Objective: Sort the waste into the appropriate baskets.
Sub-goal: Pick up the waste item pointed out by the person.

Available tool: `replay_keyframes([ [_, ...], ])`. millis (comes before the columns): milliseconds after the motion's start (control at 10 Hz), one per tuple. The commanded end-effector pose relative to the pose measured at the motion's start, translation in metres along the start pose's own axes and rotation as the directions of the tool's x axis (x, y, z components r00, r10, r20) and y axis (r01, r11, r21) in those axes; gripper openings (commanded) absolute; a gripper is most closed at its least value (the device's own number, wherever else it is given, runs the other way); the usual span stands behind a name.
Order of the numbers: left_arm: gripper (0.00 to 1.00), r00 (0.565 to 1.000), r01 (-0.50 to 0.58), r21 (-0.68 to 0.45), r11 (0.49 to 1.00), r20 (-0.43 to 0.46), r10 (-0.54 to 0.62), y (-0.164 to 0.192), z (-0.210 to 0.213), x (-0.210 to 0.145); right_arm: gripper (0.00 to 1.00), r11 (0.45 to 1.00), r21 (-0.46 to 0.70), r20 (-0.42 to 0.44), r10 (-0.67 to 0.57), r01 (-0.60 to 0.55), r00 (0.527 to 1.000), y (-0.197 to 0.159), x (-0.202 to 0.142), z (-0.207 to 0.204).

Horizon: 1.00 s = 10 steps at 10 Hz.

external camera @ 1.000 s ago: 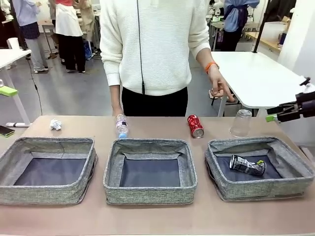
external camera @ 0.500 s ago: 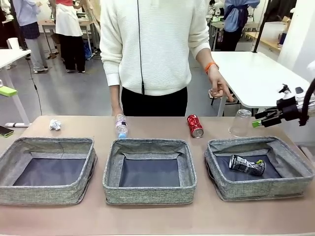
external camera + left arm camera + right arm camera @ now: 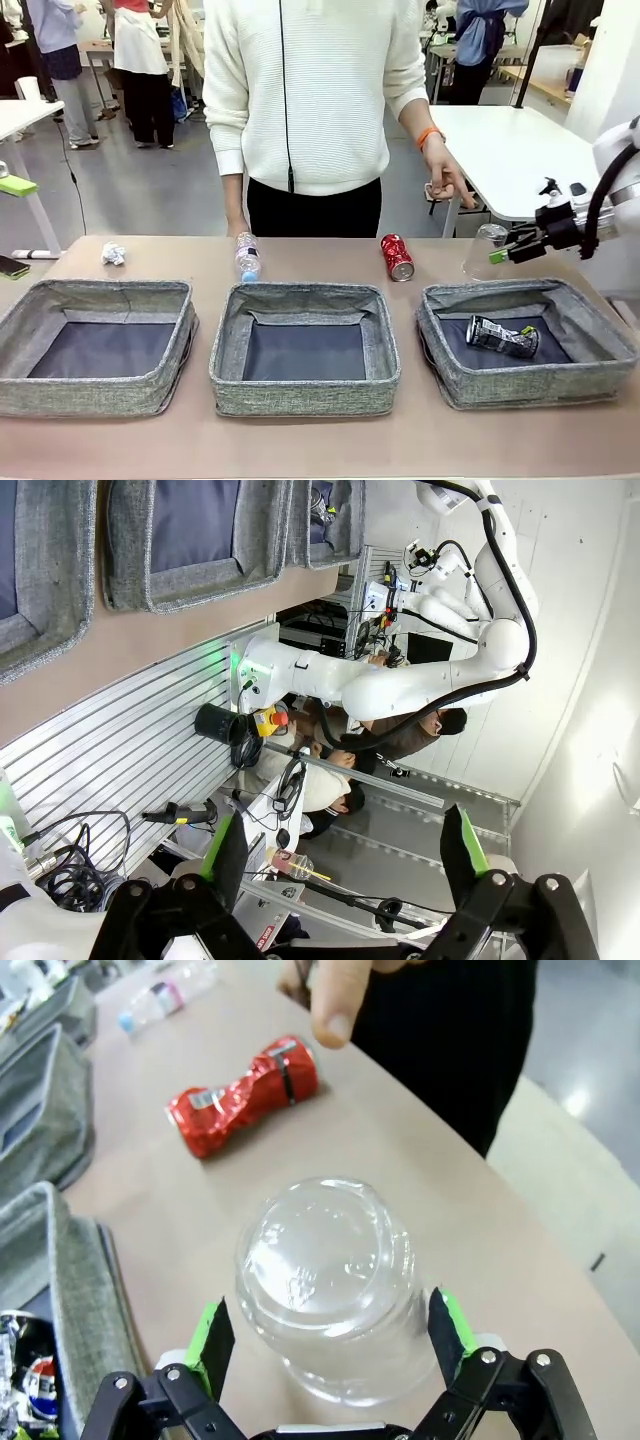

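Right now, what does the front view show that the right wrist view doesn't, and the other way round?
Front view: the paper ball, all three baskets whole in a row, and the person's white sweater. Right wrist view: the open fingers either side of the upturned cup, seen base-first. Shared: the cup, red can, bottle, crushed can and the person's hand.

Brown table [image 3: 420, 440] bears three baskets [image 3: 96, 392] [image 3: 305, 395] [image 3: 530, 385]; behind them paper ball [image 3: 113, 254], bottle [image 3: 247, 257], red can [image 3: 397, 257], upturned cup [image 3: 480, 262].
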<state>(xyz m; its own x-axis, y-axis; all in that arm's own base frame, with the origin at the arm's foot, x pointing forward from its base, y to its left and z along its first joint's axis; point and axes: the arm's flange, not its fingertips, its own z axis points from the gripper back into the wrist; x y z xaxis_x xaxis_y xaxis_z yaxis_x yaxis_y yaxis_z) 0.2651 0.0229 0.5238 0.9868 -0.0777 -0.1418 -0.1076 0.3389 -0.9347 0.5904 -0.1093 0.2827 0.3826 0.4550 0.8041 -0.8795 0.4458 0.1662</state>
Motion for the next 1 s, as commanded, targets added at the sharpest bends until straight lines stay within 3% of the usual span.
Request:
replay_keyframes([
  [0,1.0,1.0,0.021,-0.017,1.0,-0.004,-0.021,-0.002,0.002,-0.002,1.0,1.0,0.018,0.012,-0.006,0.005,1.0,-0.006,0.007,-0.015],
  [300,1.0,1.0,0.021,-0.017,1.0,-0.004,-0.021,-0.002,0.002,-0.002,1.0,0.999,0.028,0.082,-0.041,0.039,0.996,-0.008,0.005,-0.03],
  [600,1.0,1.0,0.021,-0.017,1.0,-0.004,-0.021,-0.002,0.002,-0.002,1.0,0.998,0.046,0.092,-0.057,0.053,0.994,-0.008,0.006,-0.03],
  [700,1.0,1.0,0.021,-0.017,1.0,-0.004,-0.021,-0.002,0.002,-0.002,0.97,0.997,0.033,0.071,-0.072,0.07,0.995,-0.008,0.004,-0.03],
  [800,1.0,1.0,0.021,-0.017,1.0,-0.004,-0.021,-0.002,0.002,-0.002,0.81,0.997,0.023,0.058,-0.081,0.08,0.995,-0.008,0.002,-0.03],
  [900,1.0,1.0,0.021,-0.017,1.0,-0.004,-0.021,-0.002,0.002,-0.002,0.78,0.996,0.026,0.058,-0.087,0.085,0.995,-0.008,0.001,-0.029],
])
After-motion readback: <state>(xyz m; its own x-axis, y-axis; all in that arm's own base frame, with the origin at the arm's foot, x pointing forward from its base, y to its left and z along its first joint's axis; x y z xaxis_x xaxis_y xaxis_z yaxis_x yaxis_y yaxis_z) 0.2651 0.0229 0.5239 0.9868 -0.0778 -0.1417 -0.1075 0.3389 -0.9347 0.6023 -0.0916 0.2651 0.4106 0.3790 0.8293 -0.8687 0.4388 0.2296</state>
